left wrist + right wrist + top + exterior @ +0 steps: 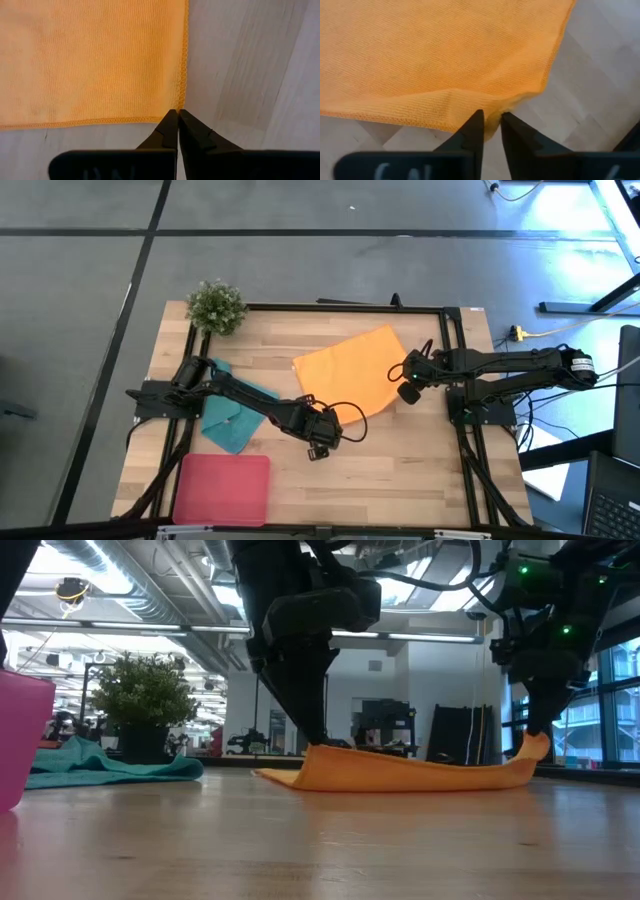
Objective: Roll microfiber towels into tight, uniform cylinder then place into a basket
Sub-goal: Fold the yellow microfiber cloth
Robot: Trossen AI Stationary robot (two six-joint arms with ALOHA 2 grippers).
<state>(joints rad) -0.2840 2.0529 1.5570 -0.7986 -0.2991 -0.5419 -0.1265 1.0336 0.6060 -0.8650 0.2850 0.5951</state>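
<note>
Pinching the orange towel (350,370) at two corners is the step in hand, judged from how both end effectors sit on its edges. Nearest the front edge of the bench (400,470) the pink basket (222,489) is seen, nothing in it. Just behind it the teal towel (232,420) is lying crumpled under the left arm, not yet rolled. At mid-bench the left end effector (178,116) is set at the orange towel's near corner, fingers closed tip to tip right at the hem; cloth is caught between them. Farther right, the right end effector (491,120) is nipped on the towel's right corner, fingers nearly together with a fold of orange cloth between, and in the low view both held corners are lifted off the bench while the cloth sags between.

To do it well, both corners should be gripped firmly and kept level, the edge drawn taut, then turned over evenly so the roll starts straight and tight; a slack or lopsided hem would likely give a cone, not a cylinder.

At the far corner a potted plant (216,306) is standing.

Count: two towels, one basket, one plant, two arms.
</note>
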